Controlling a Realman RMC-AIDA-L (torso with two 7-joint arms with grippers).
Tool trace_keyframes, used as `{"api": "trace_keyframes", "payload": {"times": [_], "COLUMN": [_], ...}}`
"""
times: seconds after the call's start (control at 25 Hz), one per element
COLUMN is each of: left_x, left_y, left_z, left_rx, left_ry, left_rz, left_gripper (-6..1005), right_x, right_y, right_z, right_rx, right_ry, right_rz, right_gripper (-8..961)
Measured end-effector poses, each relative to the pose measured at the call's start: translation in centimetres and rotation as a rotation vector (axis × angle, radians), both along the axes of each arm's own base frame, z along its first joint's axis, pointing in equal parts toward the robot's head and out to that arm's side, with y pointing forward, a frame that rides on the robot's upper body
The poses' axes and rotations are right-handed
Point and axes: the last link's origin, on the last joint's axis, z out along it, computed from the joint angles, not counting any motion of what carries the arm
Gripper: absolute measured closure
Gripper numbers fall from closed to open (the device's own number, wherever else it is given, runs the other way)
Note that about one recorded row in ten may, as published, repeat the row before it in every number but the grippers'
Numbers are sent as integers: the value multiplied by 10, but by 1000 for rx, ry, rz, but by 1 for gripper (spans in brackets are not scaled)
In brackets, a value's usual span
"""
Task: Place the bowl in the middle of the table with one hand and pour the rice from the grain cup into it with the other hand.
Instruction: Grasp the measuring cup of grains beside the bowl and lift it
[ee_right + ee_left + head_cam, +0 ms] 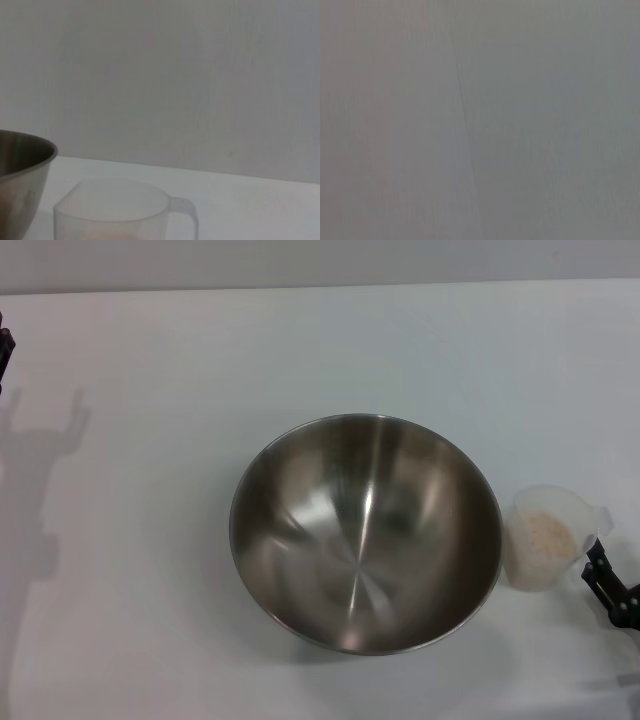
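**Bowl placed, pour still to come**

The bowl (pixel 366 532) is sitting empty mid-table (pixel 150 540). At its 3 o'clock, just beside it, the grain cup (pixel 545 537) is standing upright holding its rice (pixel 548 534). The right gripper (pixel 603 575) is reaching the cup's handle (grip: cannot tell). The left gripper (pixel 4 350) is idling at 10 o'clock.

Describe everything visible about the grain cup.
The grain cup is a small translucent plastic measuring cup with a handle and a pour lip, standing upright on the white table, close beside the steel bowl on the robot's right. Pale rice lies inside. The right gripper sits at its handle side; whether it grips is unclear.
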Motion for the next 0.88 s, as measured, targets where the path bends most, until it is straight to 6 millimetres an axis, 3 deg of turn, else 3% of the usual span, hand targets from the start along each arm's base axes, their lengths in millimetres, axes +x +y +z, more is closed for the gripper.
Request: {"api": "trace_keyframes", "payload": {"times": [0.88], "left_x": [-4], "left_y": [-3], "left_z": [-1], "left_rx": [-4], "left_ry": [5], "left_rz": [11], "left_gripper": [172], "right_x": [-3], "right_y": [10], "right_z": [2], "right_rx": [10], "right_ry": [6], "right_rz": [20], "right_gripper": [123]}}
